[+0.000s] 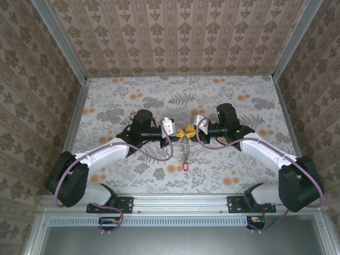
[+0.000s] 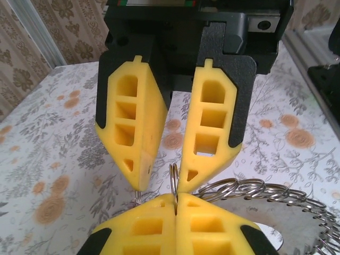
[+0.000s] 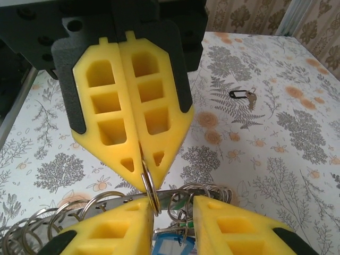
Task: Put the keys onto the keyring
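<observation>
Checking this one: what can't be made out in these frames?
- Top external: the keys hanging below the jaws are too small to count.
- Left wrist: the keyring runs off the bottom-right edge, partly behind the left gripper.
- Right wrist: the right gripper and the bottom edge cut off a blue tag; its key is hidden.
- Right wrist: the black-tagged key is too small for detail.

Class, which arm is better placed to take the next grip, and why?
Probably the right: the right fingers stand open by the small ring, free to close, while the left fingers are shut on it.
</observation>
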